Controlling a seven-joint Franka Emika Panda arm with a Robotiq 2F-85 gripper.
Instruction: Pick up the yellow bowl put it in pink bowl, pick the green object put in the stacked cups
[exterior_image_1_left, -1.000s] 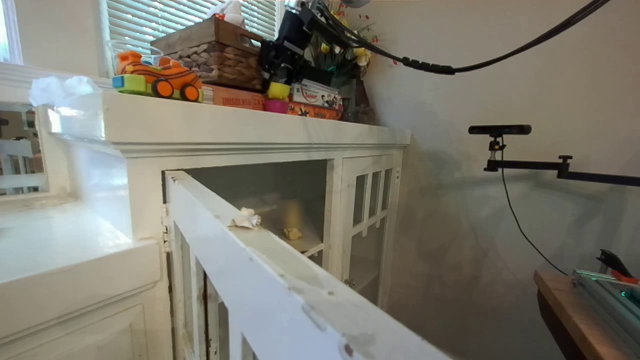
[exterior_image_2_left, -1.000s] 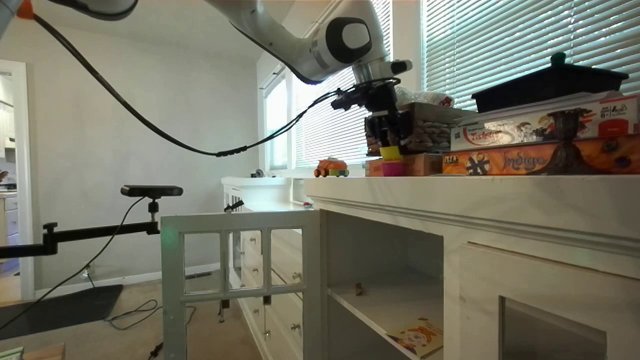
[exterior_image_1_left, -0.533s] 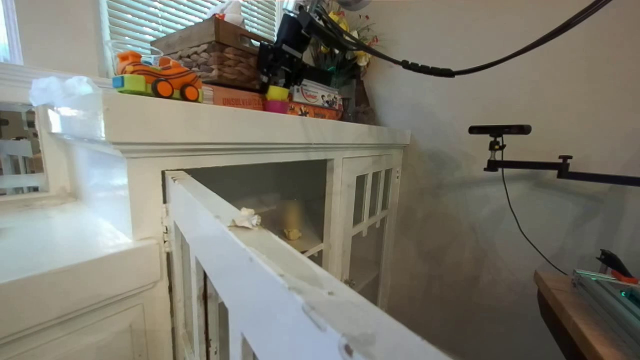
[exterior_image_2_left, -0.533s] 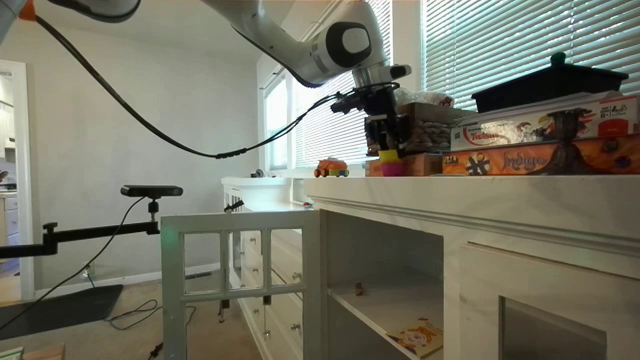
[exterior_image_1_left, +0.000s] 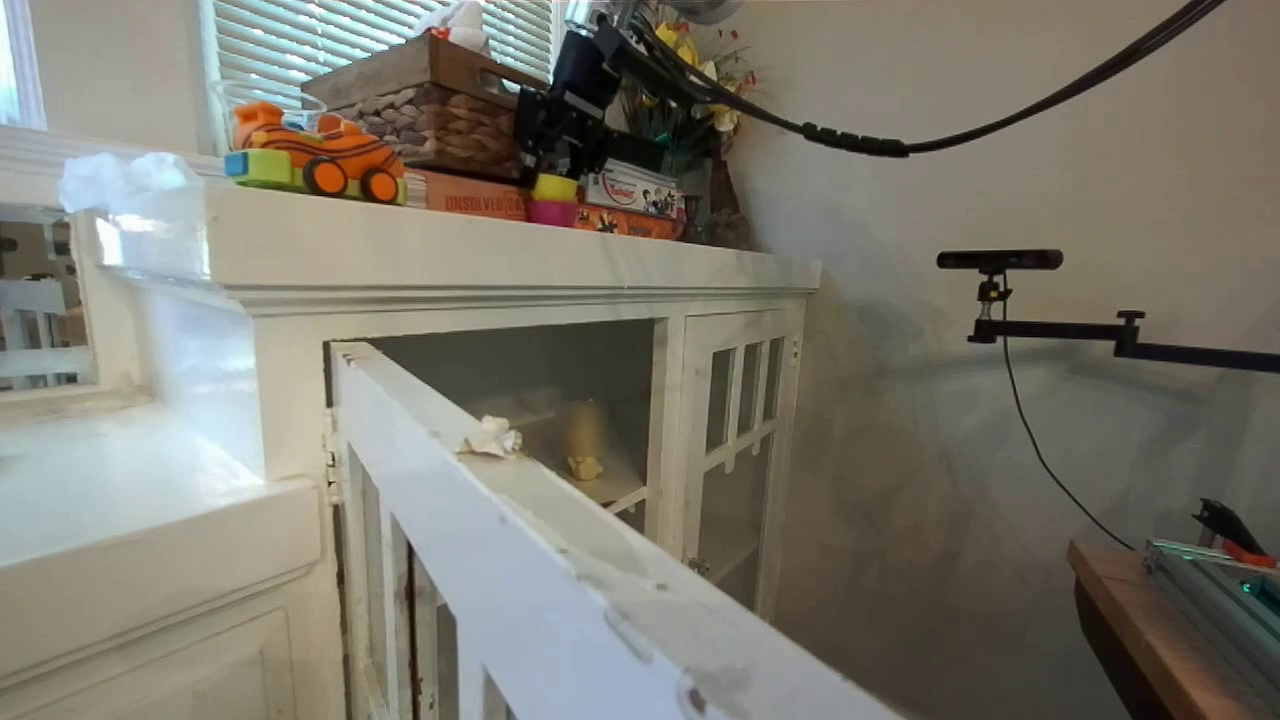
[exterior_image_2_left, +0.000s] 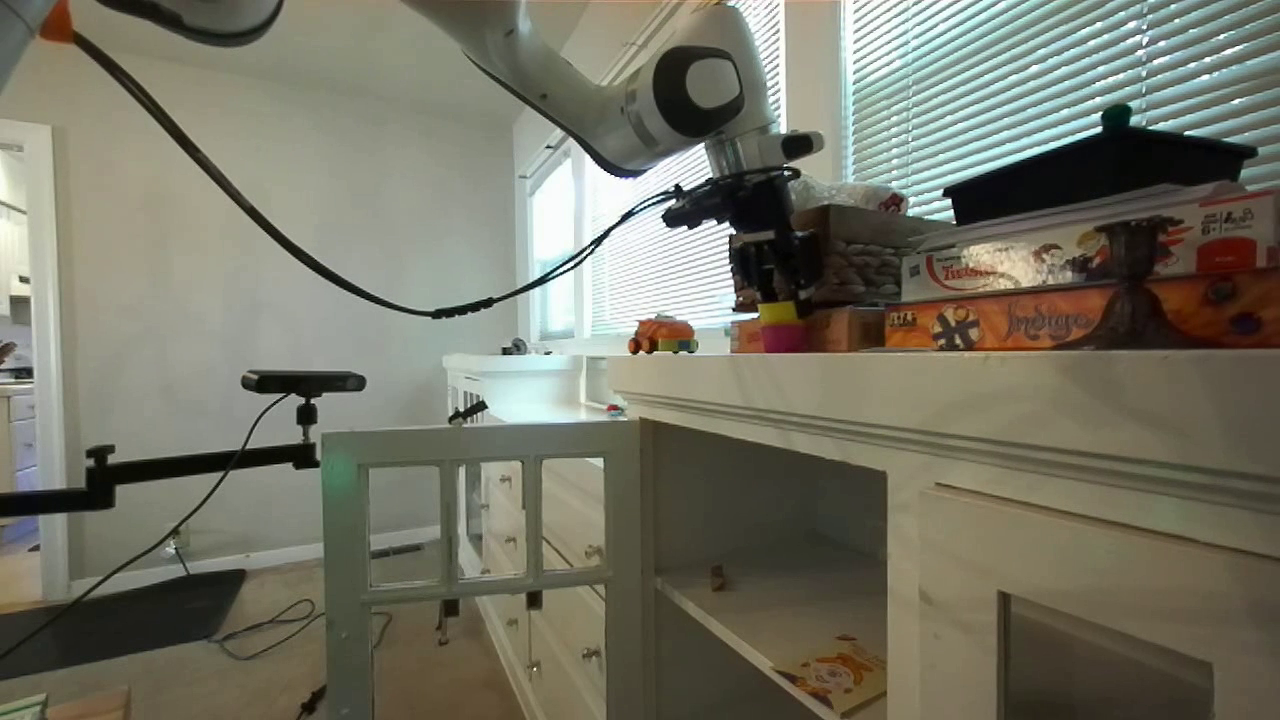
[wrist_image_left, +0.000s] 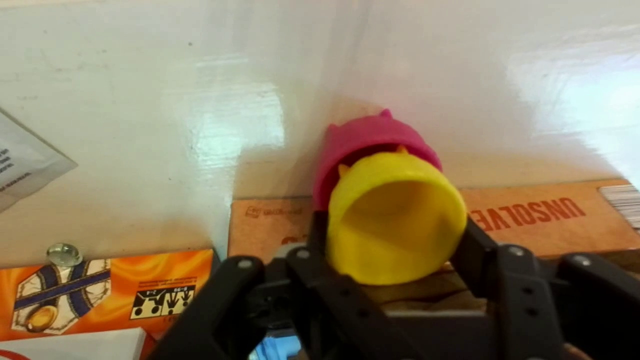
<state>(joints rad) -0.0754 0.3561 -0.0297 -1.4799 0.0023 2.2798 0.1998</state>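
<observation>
In the wrist view the gripper (wrist_image_left: 397, 240) reached up from the bottom of the frame, fingers (wrist_image_left: 479, 265) one to each side of the yellow bowl (wrist_image_left: 395, 220), apparently pinching its outer wall from left and right. The bowl was round, no long axis, right of centre, mouth facing the viewer. The pink bowl (wrist_image_left: 372, 132) lay beneath it, showing toward the upper left; a dark crescent of its inside separated the two rims there. In both exterior views yellow stood directly over pink, its lower part meeting the pink rim; how deep its base sat could not be told. Pink rested on the white cabinet top (wrist_image_left: 140, 115), just beside the box lettered UNSOLVED (exterior_image_1_left: 478, 203). Judgement: first nesting step nearly complete. The next move hinged on rim offset: yellow read low and right of pink in the wrist frame, partly perhaps parallax. No correction before release seemed called for; yellow already sat in pink, and the gripper could open.
</observation>
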